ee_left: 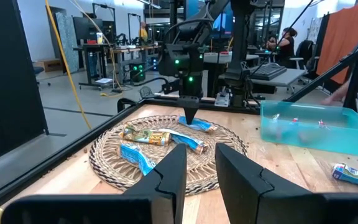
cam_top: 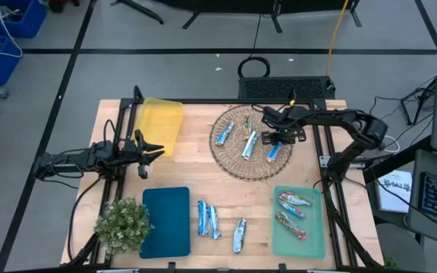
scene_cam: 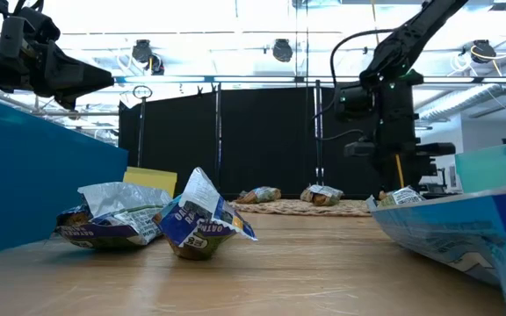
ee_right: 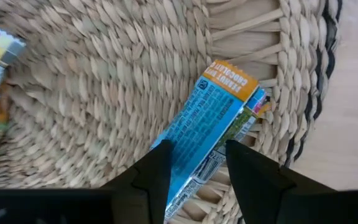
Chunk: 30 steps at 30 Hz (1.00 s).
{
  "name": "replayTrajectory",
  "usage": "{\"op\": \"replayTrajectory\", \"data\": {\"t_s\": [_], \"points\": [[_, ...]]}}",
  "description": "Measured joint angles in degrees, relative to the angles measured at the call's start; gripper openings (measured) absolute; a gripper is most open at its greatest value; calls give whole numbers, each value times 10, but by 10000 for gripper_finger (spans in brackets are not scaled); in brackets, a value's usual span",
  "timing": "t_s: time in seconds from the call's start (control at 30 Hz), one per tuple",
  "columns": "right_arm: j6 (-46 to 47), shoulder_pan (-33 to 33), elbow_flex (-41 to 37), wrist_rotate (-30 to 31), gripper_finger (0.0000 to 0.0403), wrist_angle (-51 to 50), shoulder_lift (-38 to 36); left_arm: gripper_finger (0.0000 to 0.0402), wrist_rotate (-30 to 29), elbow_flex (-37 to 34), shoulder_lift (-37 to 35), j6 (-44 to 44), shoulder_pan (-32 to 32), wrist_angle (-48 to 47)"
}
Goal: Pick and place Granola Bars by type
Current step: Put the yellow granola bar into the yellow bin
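We start with the wooden table (cam_top: 234, 208), which carries a yellow tray (cam_top: 161, 121), a teal tray (cam_top: 165, 221), a green tray (cam_top: 298, 224) and the round wicker basket (cam_top: 250, 142). The granola bars are spread three ways: four lie in the basket, three sit on bare wood between the teal tray and the green tray (cam_top: 207, 220), and three more already rest in the green tray (cam_top: 294, 202). The right gripper (cam_top: 281, 137) hangs over the basket's edge nearest the right arm, its fingers (ee_right: 151, 177) parted to either side of a blue bar with an orange end (ee_right: 207, 127); we cannot say for sure whether the pads touch the wrapper or stand just clear, so we call it open and empty. The left gripper (cam_top: 152, 149) waits beside the yellow tray, fingers (ee_left: 169, 177) a narrow gap apart with nothing between them. We judge these bars to be light, with slick crinkly foil over a firm core, so the wrapper will slide and crumple; the best hold is across the narrow width near the middle, not on the flat sealed ends. The target bar shows small white print on blue, with a green edge along one side of its wrapper.
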Motion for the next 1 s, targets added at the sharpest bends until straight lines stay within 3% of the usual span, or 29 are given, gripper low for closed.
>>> {"op": "replayTrajectory", "data": {"t_s": [0.3,0.6,1.0], "points": [[-23,0,0,-2,125,14,5,93,0,0,0,0,0,0],[-78,2,0,-14,8,39,4,93,0,0,0,0,0,0],[-179,22,0,1,0,125,-27,93,0,0,0,0,0,0]]}}
